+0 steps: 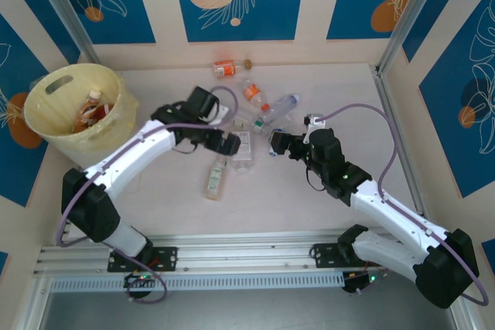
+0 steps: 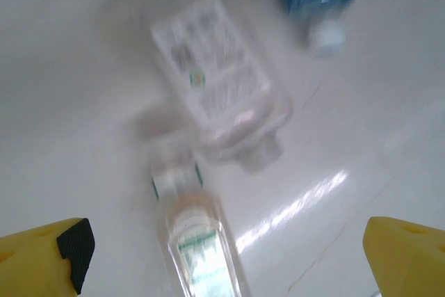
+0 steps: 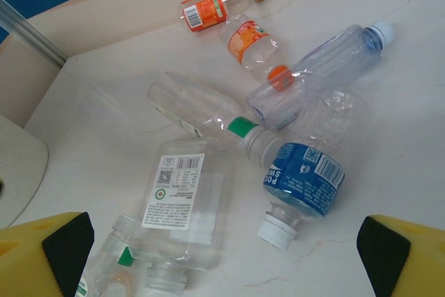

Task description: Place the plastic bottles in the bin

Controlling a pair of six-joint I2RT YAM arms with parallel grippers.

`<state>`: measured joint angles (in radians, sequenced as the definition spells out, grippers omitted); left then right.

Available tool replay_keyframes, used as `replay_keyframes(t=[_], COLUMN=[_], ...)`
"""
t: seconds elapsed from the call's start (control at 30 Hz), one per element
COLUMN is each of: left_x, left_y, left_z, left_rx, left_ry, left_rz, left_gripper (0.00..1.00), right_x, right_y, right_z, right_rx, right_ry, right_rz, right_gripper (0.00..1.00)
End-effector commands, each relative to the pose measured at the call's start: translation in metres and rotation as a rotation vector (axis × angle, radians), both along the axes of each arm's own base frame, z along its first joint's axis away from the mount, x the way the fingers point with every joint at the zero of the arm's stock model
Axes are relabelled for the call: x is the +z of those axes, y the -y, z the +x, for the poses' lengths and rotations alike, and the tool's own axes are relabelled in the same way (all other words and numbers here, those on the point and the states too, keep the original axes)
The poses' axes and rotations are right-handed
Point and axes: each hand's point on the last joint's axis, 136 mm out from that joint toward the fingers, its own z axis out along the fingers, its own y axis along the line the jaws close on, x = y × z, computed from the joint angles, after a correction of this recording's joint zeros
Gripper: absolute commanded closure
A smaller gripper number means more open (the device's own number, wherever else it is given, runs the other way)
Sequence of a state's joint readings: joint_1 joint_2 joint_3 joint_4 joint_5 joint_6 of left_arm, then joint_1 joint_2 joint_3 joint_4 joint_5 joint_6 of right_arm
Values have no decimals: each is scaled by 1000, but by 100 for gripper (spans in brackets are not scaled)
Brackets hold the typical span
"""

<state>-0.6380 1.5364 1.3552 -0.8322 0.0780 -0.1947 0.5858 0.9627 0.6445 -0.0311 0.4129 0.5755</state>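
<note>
The plastic bottles (image 1: 249, 121) lie on their sides in a loose heap at the middle of the table (image 1: 332, 83). In the right wrist view, a flat square bottle (image 3: 184, 199) with a white printed label is among the nearest. Beside it is a blue-labelled bottle (image 3: 306, 172) with a white cap. A clear bottle with a green band (image 3: 201, 113) runs between them, its neck meeting the blue-labelled one. Behind these, a long clear bottle (image 3: 327, 60) leans across an orange-capped bottle (image 3: 252, 45). An orange-labelled bottle (image 3: 208, 10) lies alone against the back wall. One more, a green-labelled bottle (image 1: 216, 178), lies apart on the near side of the heap. The bin (image 1: 46, 125) stands in the far left corner, well apart from the heap, with a few bottles already inside it. The left gripper (image 1: 230, 144) hangs above the near edge of the heap, its yellow fingers (image 2: 42, 248) spread wide and holding nothing. Its blurred view shows the green-labelled bottle below the gap. The right gripper (image 1: 275, 144) faces the heap from the right, jaws likewise spread wide and empty.
</note>
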Motion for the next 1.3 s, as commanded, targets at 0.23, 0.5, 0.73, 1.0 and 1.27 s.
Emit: replay_keyframes(t=[0.23,0.5,0.73,1.0,1.27], left_x=[-81,-113,-135,-161,-161], left_y=[-6,-23,-8,-41,-34], left_z=[-42,-30,-30,-44,-44], left_rx=[147,200,183,173,154], left_ry=[-36,40,-4,-22,-24], left_rz=[78,177,140,301,268], left_gripper=[0,3,10,21,41], right_x=[-2,-2,-4,-5,-4], right_y=[5,8,12,15,13], right_z=[-4,-7,-10,-11,-8], right_rx=[-16,-24,-36,-47,-44], right_ry=[-26,-26,-29,-29,-19], right_rz=[19,23,26,21,22], right_gripper=[0,0,0,0,0])
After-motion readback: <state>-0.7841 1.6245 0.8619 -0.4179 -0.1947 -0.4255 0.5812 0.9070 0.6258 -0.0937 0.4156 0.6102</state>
